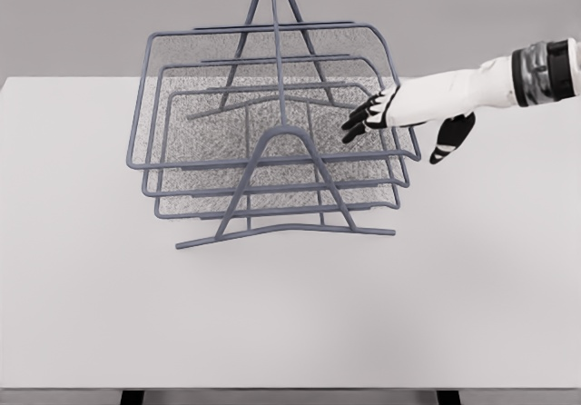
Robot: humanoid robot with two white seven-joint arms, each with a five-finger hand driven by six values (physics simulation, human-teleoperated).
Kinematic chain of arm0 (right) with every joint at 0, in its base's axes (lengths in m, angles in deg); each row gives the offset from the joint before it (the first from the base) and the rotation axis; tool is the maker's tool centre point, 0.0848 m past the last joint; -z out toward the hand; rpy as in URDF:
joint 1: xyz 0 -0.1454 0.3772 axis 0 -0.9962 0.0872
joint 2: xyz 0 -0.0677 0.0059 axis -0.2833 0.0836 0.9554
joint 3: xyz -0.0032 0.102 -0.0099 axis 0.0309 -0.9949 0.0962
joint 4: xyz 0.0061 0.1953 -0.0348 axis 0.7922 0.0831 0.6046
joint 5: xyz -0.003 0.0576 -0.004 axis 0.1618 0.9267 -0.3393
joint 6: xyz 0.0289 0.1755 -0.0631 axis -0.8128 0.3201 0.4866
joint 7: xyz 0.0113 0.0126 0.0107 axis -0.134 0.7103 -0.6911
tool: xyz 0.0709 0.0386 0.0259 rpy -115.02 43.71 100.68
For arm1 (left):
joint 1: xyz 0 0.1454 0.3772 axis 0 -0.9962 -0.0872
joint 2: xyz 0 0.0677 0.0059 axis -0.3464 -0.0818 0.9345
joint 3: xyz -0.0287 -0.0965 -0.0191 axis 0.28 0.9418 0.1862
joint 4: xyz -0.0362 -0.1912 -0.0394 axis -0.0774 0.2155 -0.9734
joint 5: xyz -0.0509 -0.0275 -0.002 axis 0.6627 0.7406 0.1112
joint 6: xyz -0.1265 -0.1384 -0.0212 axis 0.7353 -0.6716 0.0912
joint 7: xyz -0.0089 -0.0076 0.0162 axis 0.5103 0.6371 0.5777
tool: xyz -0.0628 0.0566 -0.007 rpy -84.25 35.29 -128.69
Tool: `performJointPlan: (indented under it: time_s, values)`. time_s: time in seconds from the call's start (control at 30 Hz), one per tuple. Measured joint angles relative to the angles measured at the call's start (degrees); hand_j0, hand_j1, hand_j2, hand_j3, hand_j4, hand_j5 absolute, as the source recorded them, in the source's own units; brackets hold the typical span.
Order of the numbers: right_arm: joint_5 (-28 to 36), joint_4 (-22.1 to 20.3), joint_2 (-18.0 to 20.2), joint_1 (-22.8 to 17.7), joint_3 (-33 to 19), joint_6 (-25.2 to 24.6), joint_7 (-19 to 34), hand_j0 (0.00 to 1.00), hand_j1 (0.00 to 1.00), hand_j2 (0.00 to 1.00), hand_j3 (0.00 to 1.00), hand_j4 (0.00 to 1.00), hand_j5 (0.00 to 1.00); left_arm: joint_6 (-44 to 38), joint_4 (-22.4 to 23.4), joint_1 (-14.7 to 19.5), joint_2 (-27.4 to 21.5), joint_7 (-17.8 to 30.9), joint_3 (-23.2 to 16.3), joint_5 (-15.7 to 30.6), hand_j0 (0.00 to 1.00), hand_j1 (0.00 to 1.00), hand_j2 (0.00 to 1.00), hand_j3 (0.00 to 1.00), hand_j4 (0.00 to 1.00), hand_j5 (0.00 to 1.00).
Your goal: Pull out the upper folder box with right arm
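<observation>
Nearest, the white bench was seen bare toward its front edge. Further back, a grey wire rack of three stacked trays was set left of centre. The upper folder box was seated in it. At its right rim, the right robot hand was held with fingers spread, grasping nothing.

A bare simulated office desk: white table, grey wall, stacked mesh folder rack (nothing homely).
</observation>
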Motion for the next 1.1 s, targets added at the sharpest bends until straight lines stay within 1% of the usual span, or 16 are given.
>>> performJointPlan:
  time_s: [0.1, 0.33, 0.53, 0.73, 1.1]
  values:
    - [0.3, -0.2, 0.9, -0.7, 0.1, 0.3, 0.0, 1.00, 1.00, 1.00, 1.00, 1.00, 1.00, 0.0, 0.0, 0.0, 0.0, 0.0, 0.0, 0.0, 1.00, 1.00, 1.00, 1.00, 1.00, 1.00]
    - [0.5, -0.3, 4.3, -0.8, -0.2, 0.8, 0.1, 1.00, 1.00, 1.00, 1.00, 1.00, 1.00, 0.0, 0.0, 0.0, 0.0, 0.0, 0.0, 0.0, 1.00, 1.00, 1.00, 1.00, 1.00, 1.00]
    - [1.9, -0.4, 6.3, -1.8, -0.4, 0.7, 0.1, 1.00, 1.00, 1.00, 1.00, 1.00, 1.00, 0.0, 0.0, 0.0, 0.0, 0.0, 0.0, 0.0, 1.00, 1.00, 1.00, 1.00, 1.00, 1.00]
    - [2.3, -0.4, 8.7, -1.9, -0.7, 0.6, 0.1, 1.00, 1.00, 1.00, 1.00, 1.00, 1.00, 0.0, 0.0, 0.0, 0.0, 0.0, 0.0, 0.0, 1.00, 1.00, 1.00, 1.00, 1.00, 1.00]
    - [4.4, 0.7, 12.1, -2.6, -1.4, 0.0, 0.1, 1.00, 1.00, 1.00, 1.00, 1.00, 1.00, 0.0, 0.0, 0.0, 0.0, 0.0, 0.0, 0.0, 1.00, 1.00, 1.00, 1.00, 1.00, 1.00]
